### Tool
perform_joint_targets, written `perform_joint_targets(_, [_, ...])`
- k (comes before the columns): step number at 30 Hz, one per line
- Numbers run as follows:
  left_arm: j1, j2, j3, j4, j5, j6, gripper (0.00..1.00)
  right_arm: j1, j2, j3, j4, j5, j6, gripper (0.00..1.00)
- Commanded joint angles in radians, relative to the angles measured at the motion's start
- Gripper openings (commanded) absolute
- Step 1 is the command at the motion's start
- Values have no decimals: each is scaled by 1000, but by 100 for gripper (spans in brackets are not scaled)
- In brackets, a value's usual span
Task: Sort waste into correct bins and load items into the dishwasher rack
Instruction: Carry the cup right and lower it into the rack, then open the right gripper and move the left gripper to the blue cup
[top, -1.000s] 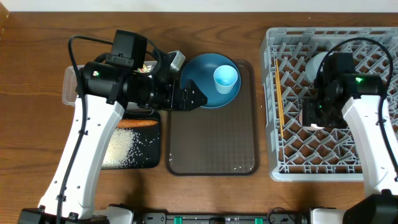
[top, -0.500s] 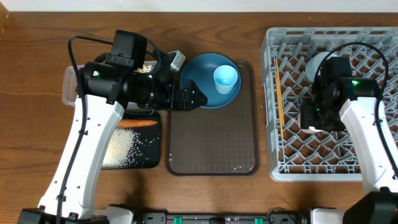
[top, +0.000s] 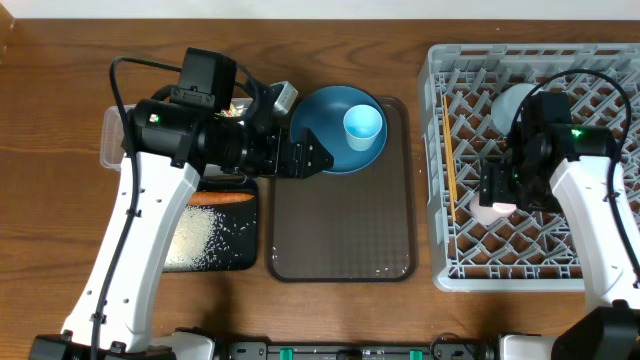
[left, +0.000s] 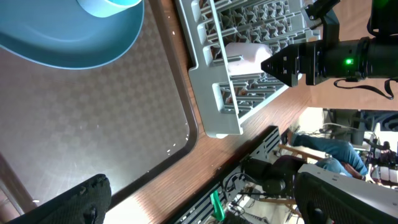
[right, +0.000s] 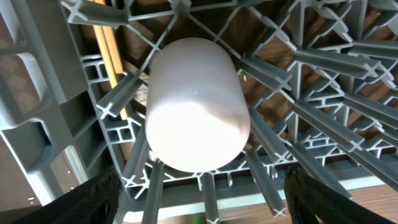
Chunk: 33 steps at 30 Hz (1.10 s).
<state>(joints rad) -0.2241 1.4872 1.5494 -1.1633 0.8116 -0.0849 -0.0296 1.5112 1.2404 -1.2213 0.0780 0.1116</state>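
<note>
Hanging over the left middle of the grey rack (top: 520, 262) at the right of the overhead frame, the right hand (top: 497, 190) has its fingers (right: 93, 199) spread wide. One finger is on each side of the white cup (right: 196, 106) with a gap on both sides, so it grips nothing. The cup sits down among the pegs with its closed end toward the wrist camera, and the wooden chopsticks (top: 447, 150) lie along the rack's left edge just beside it. A white bowl (top: 510, 98) sits in the upper part of the rack, partly hidden by the right arm. In the middle of the desk (top: 60, 80), a brown tray (top: 340, 235) carries the blue plate (top: 325, 115) at its upper end, and the light blue cup (top: 363, 127) stands on that plate. The left hand (top: 308, 158) hovers at the plate's lower left edge with its fingers (left: 87, 199) far apart and nothing between them. At lower left, the black tray (top: 250, 250) holds scattered rice (top: 195, 235) and a carrot (top: 222, 198) along its top edge. Above it, one corner of the clear tub (top: 108, 140) shows under the left arm, which hides most of its contents.
</note>
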Motion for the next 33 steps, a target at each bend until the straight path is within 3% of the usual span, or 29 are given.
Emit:
perform_joint_targets(1, [5,-3,5,-3,-2,2,96,-5,1,-6,0,-4,7,84])
perform_joint_targets(5, [5,-2,5,-3,-2,2,96,-5,1,-1,4,-71,-22,85])
perform_joint_targets(9, [5,-2,5,-3,-2,2,96,-5,0,11,17,-162,-45,99])
perform_joint_targets(17, [5,-2,5,-3,-2,2,96,-5,-2,140,24,-349,-46,99])
perform_joint_targets(25, [5,-2,5,4,-5,2,96,-5,-24,273,-68,-348,-54,99])
perform_joint_targets(28, [5,-2,5,152,-9,-73,96,-5,-25,272,-93,-342,-61,99])
perform_joint_targets(33, [5,-2,5,177,-9,-131,96,-5,-25,270,-100,-291,-60,99])
